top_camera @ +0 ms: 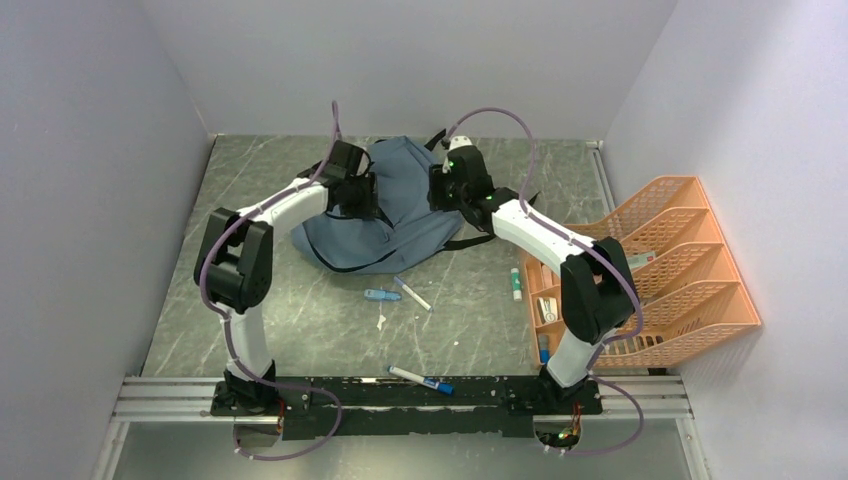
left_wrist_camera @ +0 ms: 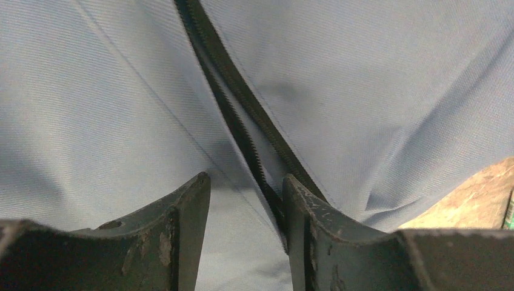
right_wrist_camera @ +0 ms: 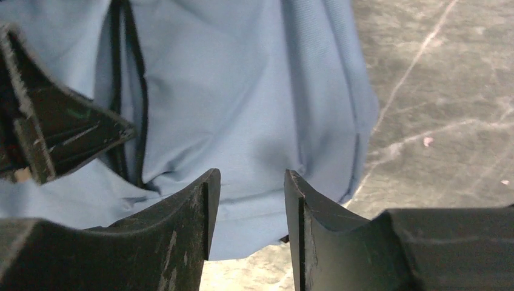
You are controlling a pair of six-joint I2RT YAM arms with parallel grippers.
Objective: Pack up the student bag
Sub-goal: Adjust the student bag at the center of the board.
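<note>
Where the student bag (right_wrist_camera: 242, 91) ends, table (right_wrist_camera: 436, 121) begins.

Robot lab booth: bare walls (top_camera: 420, 60), marbled table (top_camera: 300, 330).

Top view looking down, wrist views close-up (all share student bag (top_camera: 405, 225))

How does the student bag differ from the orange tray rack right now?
The student bag is soft grey-blue fabric, slumped flat; the orange tray rack is stiff mesh plastic in stepped tiers. The bag lies far centre with the left gripper and right gripper over it; the rack stands at the right edge, untouched. Both are containers.
</note>
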